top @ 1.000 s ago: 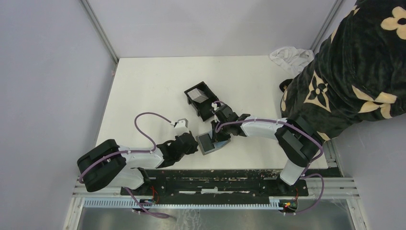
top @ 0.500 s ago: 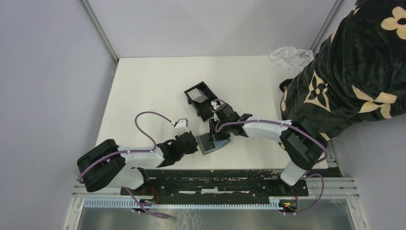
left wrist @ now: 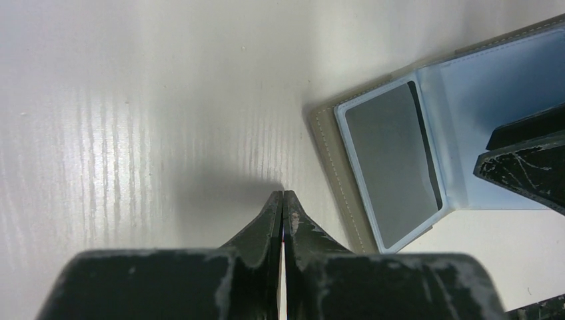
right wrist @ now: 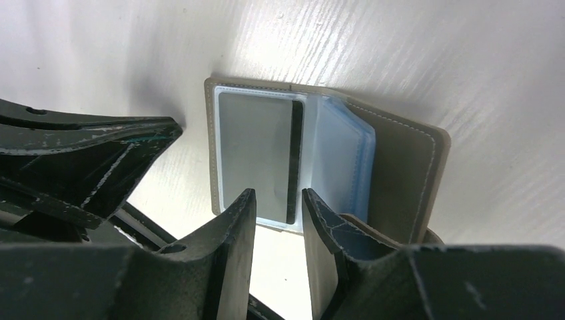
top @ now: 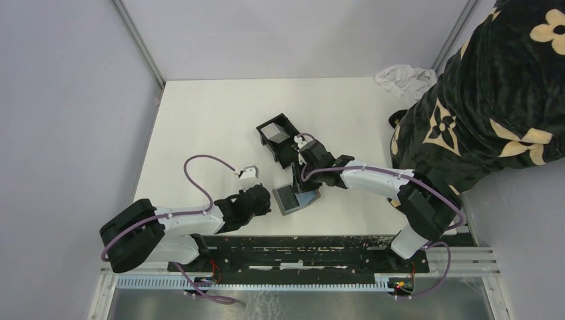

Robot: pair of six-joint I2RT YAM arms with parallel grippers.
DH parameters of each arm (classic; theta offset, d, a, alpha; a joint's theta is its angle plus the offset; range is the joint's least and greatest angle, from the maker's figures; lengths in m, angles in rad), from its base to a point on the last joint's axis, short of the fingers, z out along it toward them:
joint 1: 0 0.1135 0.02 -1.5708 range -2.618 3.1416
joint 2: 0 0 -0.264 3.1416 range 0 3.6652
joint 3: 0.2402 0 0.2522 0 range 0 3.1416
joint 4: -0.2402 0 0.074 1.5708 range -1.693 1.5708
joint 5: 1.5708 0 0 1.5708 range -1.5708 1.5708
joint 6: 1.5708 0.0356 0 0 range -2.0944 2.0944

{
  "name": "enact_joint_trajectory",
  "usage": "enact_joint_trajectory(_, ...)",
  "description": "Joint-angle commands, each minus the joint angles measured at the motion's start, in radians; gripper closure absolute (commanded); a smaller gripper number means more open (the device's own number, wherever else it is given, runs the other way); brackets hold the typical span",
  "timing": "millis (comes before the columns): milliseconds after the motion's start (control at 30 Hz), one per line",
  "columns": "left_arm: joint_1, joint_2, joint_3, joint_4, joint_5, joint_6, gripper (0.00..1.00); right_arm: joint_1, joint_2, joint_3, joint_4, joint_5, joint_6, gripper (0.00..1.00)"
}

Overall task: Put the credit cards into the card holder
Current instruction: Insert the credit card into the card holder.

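The card holder [top: 305, 199] is a tan stitched booklet with clear sleeves, lying open near the table's front edge. It also shows in the left wrist view [left wrist: 328, 143] and the right wrist view [right wrist: 400, 173]. A silver-grey credit card [right wrist: 256, 157] sits inside its left sleeve [left wrist: 393, 173]. My right gripper [right wrist: 280, 197] is open over the holder's near edge, with nothing between its fingers [top: 300, 181]. My left gripper [left wrist: 283, 195] is shut and empty, its tips on the table just left of the holder [top: 264, 200]. Another grey card [top: 274, 133] rests in a black open-top box [top: 285, 152].
The black box stands just behind the right gripper. A small white-grey piece [top: 250, 172] by the left arm's purple cable is part of the arm. A white cloth [top: 403, 79] is at the back right corner. A dark patterned plush cloth is at the right edge.
My right gripper's jaws have opened over the holder. My left gripper has drawn back a little to the left, away from the holder, and stays shut.
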Motion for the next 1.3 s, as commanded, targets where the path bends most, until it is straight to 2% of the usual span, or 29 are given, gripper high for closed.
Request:
enact_joint_trajectory(0,-0.005,-0.039,0.033,-0.044,-0.053,0.052,0.93,0.003,-0.018,0.048,-0.006,0.046,-0.031,0.62)
enact_joint_trajectory(400,-0.006,-0.139,0.070,-0.114,-0.102,0.074,0.87,-0.016,-0.020,0.075,-0.029,0.069,-0.054,0.63)
enact_joint_trajectory(767,-0.004,-0.130,0.149,-0.106,-0.135,0.117,0.82,-0.028,0.025,0.212,-0.102,0.062,-0.102,0.62)
enact_joint_trajectory(900,-0.005,-0.105,0.160,-0.066,-0.119,0.126,0.81,-0.033,0.039,0.243,-0.109,0.056,-0.112,0.62)
enact_joint_trajectory(1267,-0.005,0.018,0.143,0.232,0.069,0.150,0.77,-0.103,0.125,0.489,-0.203,0.068,-0.171,0.59)
